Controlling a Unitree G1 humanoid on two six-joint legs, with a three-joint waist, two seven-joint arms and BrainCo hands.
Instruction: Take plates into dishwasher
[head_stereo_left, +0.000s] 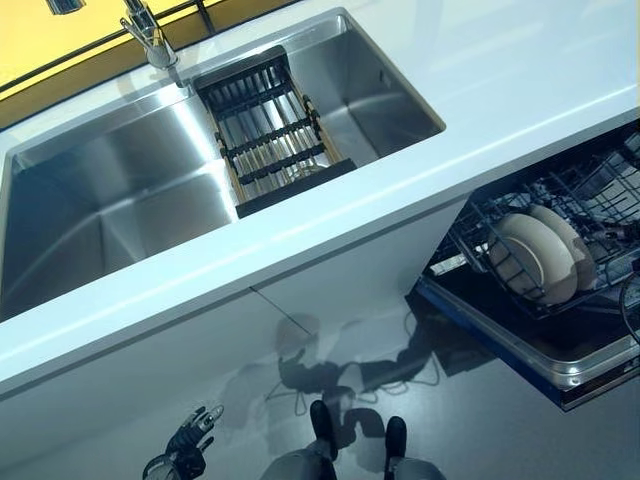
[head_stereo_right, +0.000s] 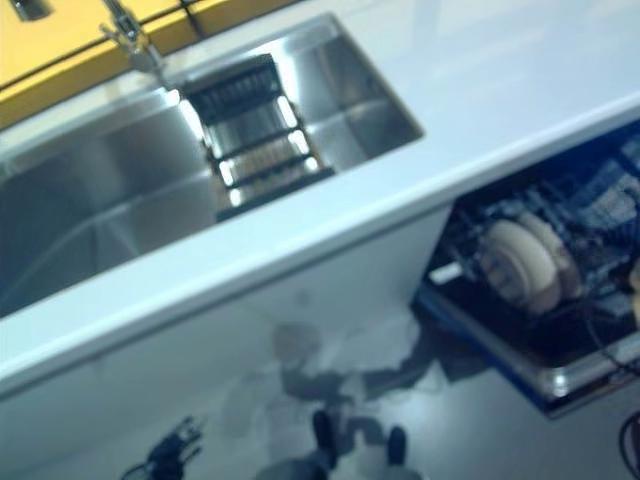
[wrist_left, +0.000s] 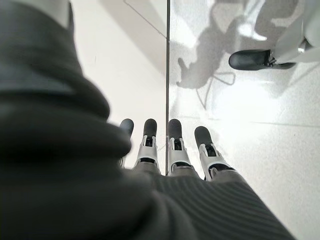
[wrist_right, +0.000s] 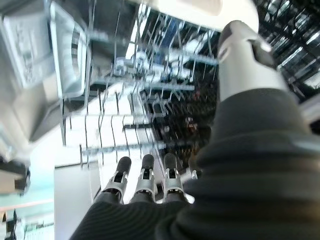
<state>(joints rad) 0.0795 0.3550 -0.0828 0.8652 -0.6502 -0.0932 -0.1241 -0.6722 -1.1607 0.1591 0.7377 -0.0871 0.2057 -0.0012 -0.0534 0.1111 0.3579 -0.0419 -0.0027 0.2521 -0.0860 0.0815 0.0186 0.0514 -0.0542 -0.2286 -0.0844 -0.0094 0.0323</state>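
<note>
White counter (head_stereo_left: 480, 90) runs diagonally across the head views, with a stainless double sink (head_stereo_left: 120, 200) set into it at upper left and a faucet (head_stereo_left: 150, 35) at the top edge. A dark slatted drain rack (head_stereo_left: 265, 130) sits across the divider between the two basins. At the right edge of the frame, below the counter, the dishwasher (head_stereo_left: 520, 340) stands open with its lower wire rack (head_stereo_left: 590, 200) pulled out. Two cream plates (head_stereo_left: 535, 255) stand on edge in that rack, one just behind the other. The left hand (head_stereo_left: 190, 440) hangs low at the bottom left of the frame, above the grey floor (head_stereo_left: 500, 430) and beside the white cabinet front (head_stereo_left: 200, 350); its fingers (wrist_left: 175, 145) are straight, released, and hold nothing. The right hand (wrist_right: 145, 187) shows only in its own wrist view, over the wire rack tines; its fingers (wrist_right: 142, 175) are extended, released, and empty, with the thumb held apart.
</note>
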